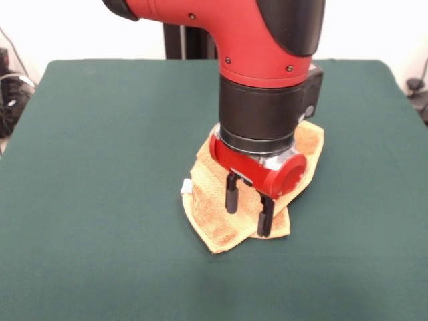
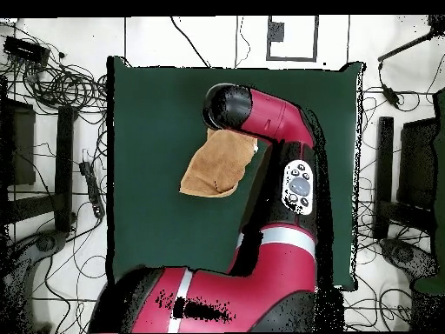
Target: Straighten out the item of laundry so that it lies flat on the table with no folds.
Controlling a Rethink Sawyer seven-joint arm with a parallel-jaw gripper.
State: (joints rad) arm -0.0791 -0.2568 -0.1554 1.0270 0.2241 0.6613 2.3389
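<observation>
Plainly no readable writing; fingers (image 1: pixel 248 211) spread apart, tips over crumpled towel (image 1: pixel 214 224); white tag (image 1: pixel 186 186) blank.

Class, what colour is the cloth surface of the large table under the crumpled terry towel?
Dark green table, clearest in the front view.

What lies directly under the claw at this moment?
The orange-tan towel, crumpled with folded layers, lies on the green table. The claw is open over its near part, fingers apart. The arm covers some of the towel's far part in the front view, but that part is seen from overhead.
</observation>
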